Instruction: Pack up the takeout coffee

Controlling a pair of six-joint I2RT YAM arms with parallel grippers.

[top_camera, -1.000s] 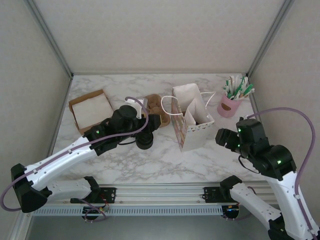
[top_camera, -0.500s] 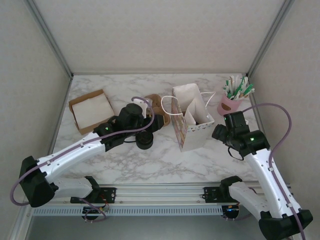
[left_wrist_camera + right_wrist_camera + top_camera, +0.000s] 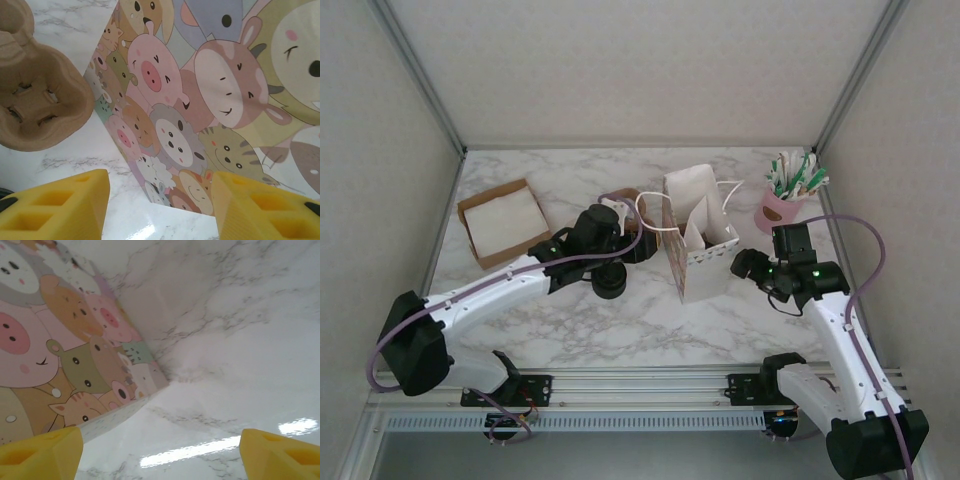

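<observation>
By paper bag (image 3: 710,268), L tool (image 3: 159,202) & R tool (image 3: 160,452) gape empty.

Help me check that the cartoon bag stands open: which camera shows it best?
Top external: the whole bag stands upright, mouth open, handles showing. The left wrist view gives one animal-printed side close up; the right wrist view gives a lower corner of the print.
</observation>
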